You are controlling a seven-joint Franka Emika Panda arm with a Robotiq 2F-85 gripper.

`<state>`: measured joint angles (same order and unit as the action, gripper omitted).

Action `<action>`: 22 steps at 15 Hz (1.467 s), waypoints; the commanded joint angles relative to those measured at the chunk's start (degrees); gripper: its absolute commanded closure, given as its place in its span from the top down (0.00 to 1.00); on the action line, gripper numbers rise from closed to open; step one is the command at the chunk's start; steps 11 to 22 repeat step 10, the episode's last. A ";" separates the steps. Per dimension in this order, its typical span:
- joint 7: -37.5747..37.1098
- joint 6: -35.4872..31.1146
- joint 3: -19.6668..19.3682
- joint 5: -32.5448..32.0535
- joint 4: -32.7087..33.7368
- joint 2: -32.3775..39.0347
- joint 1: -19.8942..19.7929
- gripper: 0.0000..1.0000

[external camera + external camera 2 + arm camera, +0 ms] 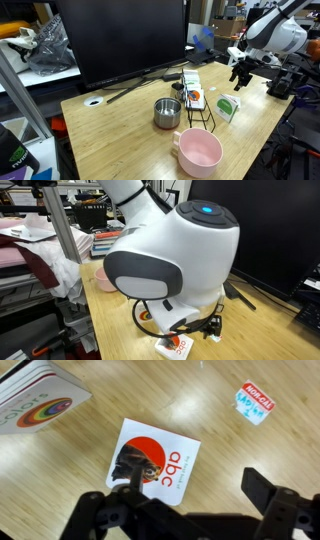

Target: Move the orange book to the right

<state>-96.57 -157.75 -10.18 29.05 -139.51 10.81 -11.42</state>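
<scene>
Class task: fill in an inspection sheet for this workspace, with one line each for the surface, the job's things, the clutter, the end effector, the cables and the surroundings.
Surface: wooden table, light grain.
Job's things: orange book, apparently upright in the wire rack, though it is small in this view; apart from the end effector.
Clutter: metal cup; pink bowl; booklet with one green-and-white cover and one white cover with an orange spot, propped up like a tent on the table; small sticker.
End effector: end effector open and empty, hovering over the booklet.
Cables: black cable looped around the end effector.
Surroundings: large monitor; plastic bag.
</scene>
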 commanded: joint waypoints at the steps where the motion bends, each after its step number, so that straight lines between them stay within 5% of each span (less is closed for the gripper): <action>1: 0.18 -1.53 -0.37 -0.09 -0.65 -0.68 0.56 1.00; 22: 0.61 -2.70 -0.35 -0.13 -1.89 -1.73 0.69 1.00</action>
